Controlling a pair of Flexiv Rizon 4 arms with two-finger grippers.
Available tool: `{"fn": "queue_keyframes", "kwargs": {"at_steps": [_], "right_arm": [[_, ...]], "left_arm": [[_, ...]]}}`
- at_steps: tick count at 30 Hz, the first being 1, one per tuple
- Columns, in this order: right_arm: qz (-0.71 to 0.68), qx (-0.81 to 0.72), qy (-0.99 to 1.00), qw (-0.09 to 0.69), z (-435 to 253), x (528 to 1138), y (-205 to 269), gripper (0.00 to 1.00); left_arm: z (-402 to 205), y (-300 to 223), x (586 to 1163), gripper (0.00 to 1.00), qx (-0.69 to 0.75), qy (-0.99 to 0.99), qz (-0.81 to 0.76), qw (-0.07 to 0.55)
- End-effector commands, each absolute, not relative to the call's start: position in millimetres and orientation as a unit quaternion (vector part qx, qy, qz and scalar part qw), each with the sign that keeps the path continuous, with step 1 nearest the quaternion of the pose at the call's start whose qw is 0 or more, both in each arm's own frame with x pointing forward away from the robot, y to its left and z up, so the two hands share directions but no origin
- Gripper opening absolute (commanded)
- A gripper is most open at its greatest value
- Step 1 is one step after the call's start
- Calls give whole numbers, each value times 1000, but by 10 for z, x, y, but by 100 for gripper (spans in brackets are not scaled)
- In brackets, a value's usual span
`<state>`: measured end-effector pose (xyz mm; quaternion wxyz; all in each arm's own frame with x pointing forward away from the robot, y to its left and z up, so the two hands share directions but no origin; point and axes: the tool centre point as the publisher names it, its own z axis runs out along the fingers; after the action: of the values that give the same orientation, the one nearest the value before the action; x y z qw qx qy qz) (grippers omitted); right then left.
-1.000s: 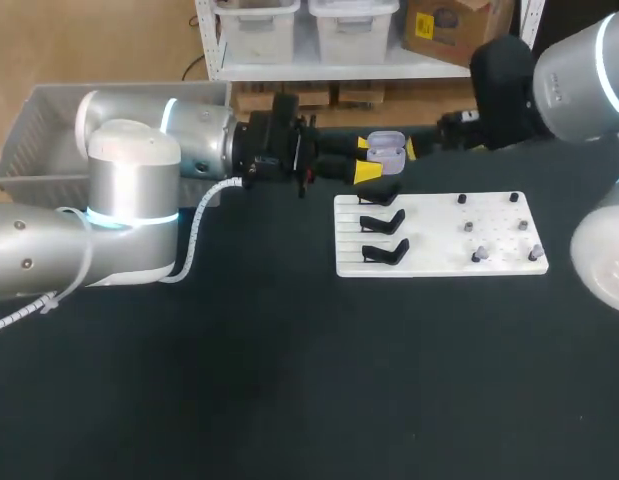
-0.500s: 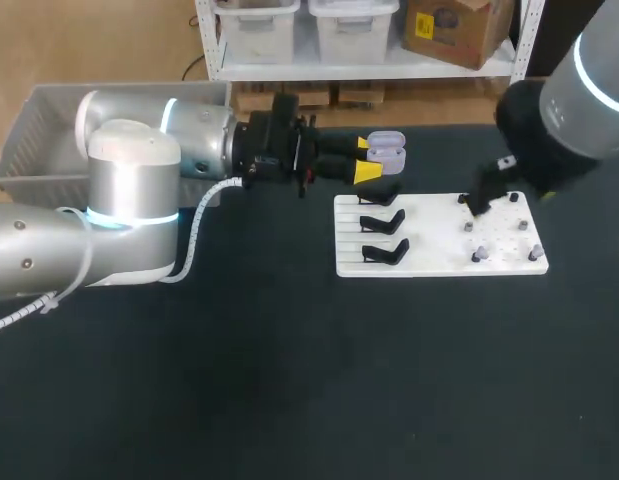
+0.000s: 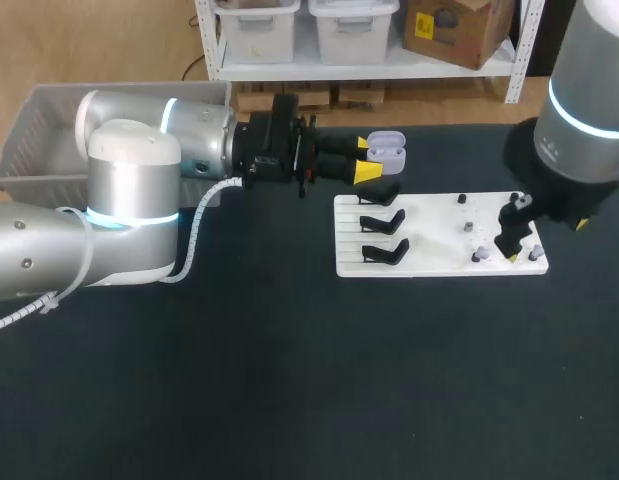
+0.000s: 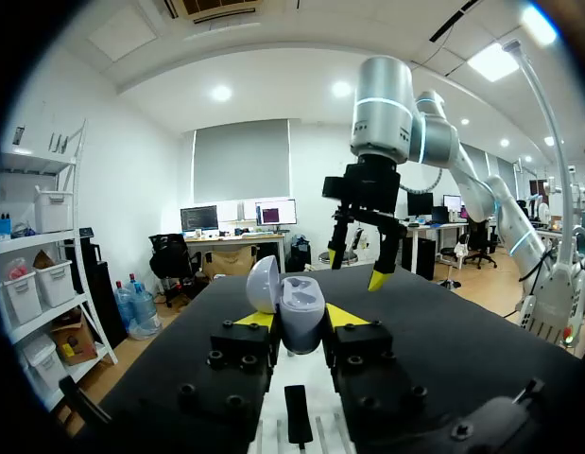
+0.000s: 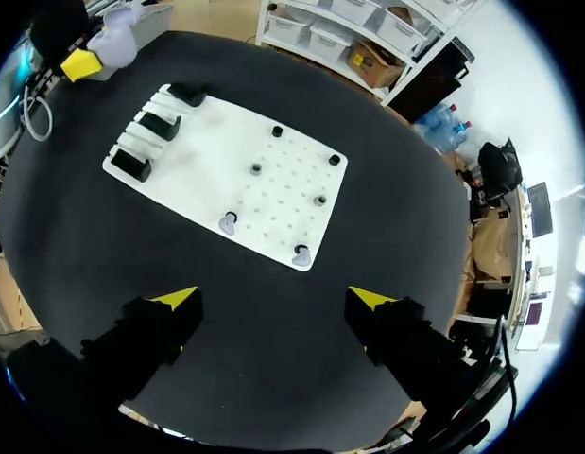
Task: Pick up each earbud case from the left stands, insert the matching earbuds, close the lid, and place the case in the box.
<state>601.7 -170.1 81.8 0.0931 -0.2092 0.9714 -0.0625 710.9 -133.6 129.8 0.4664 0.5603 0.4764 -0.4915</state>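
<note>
Case [image 3: 387,148], lid open, is kept clenched in the left pincer [image 3: 366,158]. The right pincer [image 5: 275,299], released, has been swung from beside it to above the earbuds [image 5: 228,223]; picking one up seems next.

Open earbud case held in the air beside the board, with stands, earbuds and box nearby.

I am seeing the pale lilac earbud case [image 3: 387,147] sitting upright with its rounded lid hinged open, and my left gripper [image 3: 365,158] is clamping it from two sides between its yellow tips, just past the far left corner of the white board [image 3: 429,264]. Three black stands [image 3: 385,221] are lining the board's left side in a column. Small earbuds [image 3: 476,256] are standing across its right side. The grey box [image 3: 29,140] is resting far left, well apart from the board.
</note>
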Motion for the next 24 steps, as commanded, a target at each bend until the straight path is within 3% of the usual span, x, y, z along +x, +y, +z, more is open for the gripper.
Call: {"fn": "queue_keyframes", "kwargs": {"at_steps": [1, 6, 10, 15, 20, 22, 24], "right_arm": [[-57, -215, 972, 77, 654, 6146, -1666, 100], [-52, -223, 971, 68, 538, 6199, -1683, 98], [-56, -225, 971, 63, 450, 6232, -1740, 74], [-63, -227, 970, 59, 355, 6228, -1777, 73], [-69, -225, 970, 59, 292, 6236, -1826, 64], [-71, -223, 970, 60, 272, 6246, -1854, 49], [-73, -221, 971, 61, 253, 6253, -1881, 48]], "left_arm": [[1290, -1334, 7102, 0, 560, 476, -491, 469], [1290, -1334, 7102, 0, 560, 476, -491, 469], [1290, -1334, 7102, 0, 560, 476, -491, 469], [1290, -1334, 7102, 0, 560, 476, -491, 469], [1290, -1334, 7102, 0, 560, 476, -491, 469], [1290, -1334, 7102, 0, 560, 476, -491, 469], [1290, -1334, 7102, 0, 560, 476, -491, 469]]}}
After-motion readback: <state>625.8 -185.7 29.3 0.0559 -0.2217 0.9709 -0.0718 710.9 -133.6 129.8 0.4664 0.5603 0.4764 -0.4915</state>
